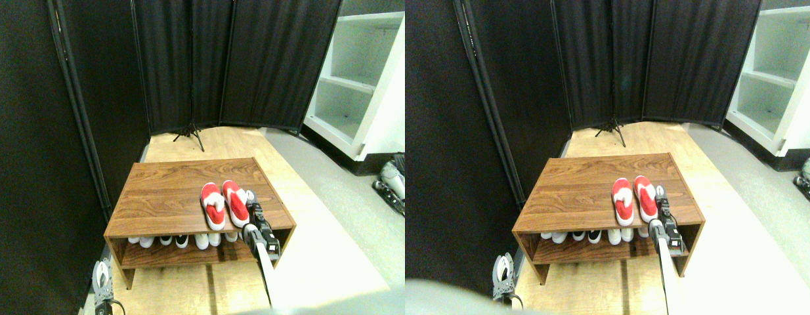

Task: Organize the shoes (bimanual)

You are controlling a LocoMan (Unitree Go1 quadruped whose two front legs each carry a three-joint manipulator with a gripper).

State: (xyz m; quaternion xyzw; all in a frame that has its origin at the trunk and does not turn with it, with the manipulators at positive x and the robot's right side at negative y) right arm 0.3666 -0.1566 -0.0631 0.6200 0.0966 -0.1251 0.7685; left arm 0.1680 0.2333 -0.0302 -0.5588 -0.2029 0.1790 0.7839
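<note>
Stereo pair view, red white-patched shoes side by side

Two small red slip-on shoes: bright red uppers, white sole edges, white patch on top of each. Both sit upright, soles down, on the top board of a low wooden shoe rack, right of centre and near its front edge. Left shoe and right shoe lie side by side, about parallel, long axes running front to back, tilted slightly to the left at the far end. They look to be touching or nearly so; can't tell which.
</note>
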